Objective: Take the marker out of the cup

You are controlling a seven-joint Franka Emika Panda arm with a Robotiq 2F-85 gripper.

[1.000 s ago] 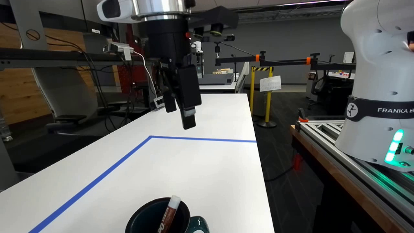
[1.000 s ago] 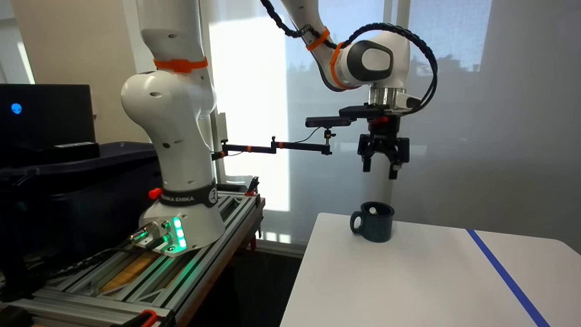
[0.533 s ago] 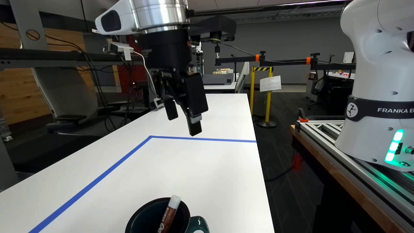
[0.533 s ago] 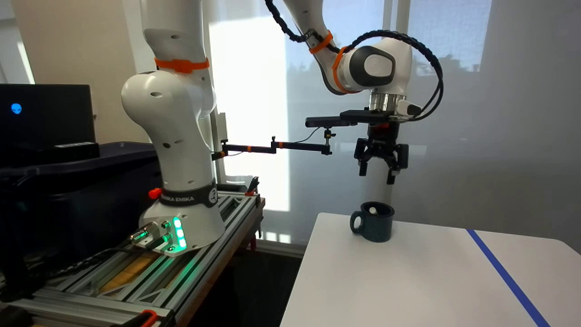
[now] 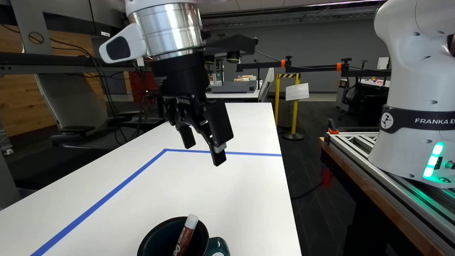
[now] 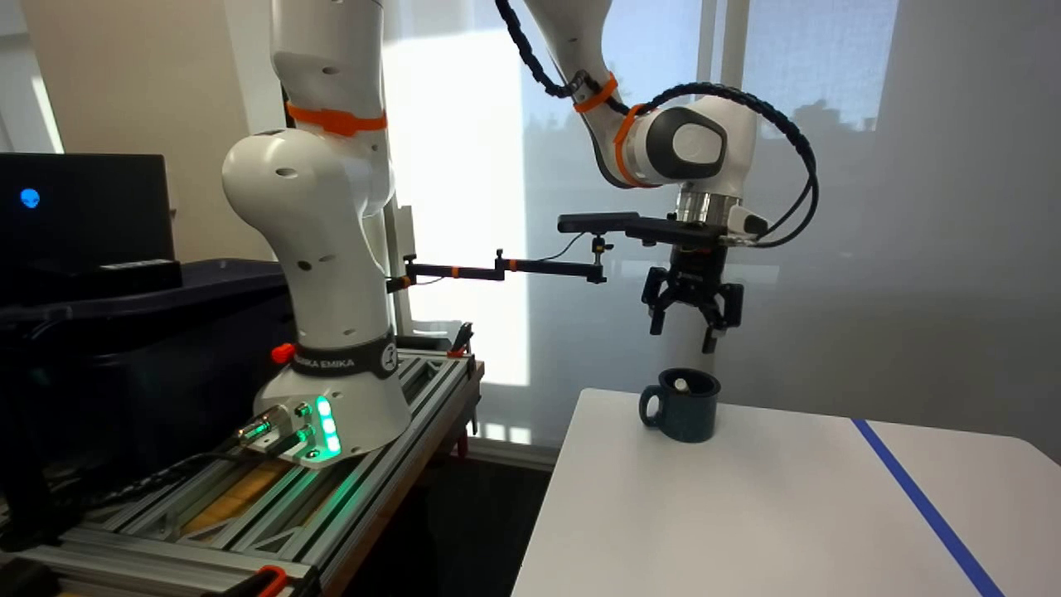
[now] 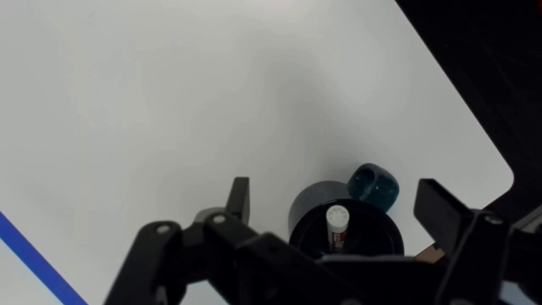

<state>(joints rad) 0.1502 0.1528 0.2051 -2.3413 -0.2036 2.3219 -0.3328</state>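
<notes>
Pincer (image 6: 683, 332) hangs higher than the cup (image 6: 690, 421) in an exterior view, fingers spread apart and gripping nothing, a gap between tips and rim; whether squarely over it, can't tell. Wrist view, left to right: left finger (image 7: 240, 197), marker (image 7: 337, 231) tilted inside the cup with its white cap (image 7: 338, 216) uppermost, handle (image 7: 377, 188), right finger (image 7: 438, 212). Marker sits roughly midway between the fingers there. Step in hand reads as the approach to the grasp. To do it well: bring the tips down astride the cap, narrowing the spread so neither finger strikes rim or handle; close gently, then draw out along the lean so the cup isn't levered over. Edges, same view: blue tape (image 7: 27, 254) well off to the left on the white worktop (image 7: 169, 106), the roomiest stretch, I'd judge, lying between it and the cup. At right the worktop's edge (image 7: 451, 91) and rounded corner come near the handle, so any carry sideways should be safer leftward, once the marker's lower end is above the rim.
</notes>
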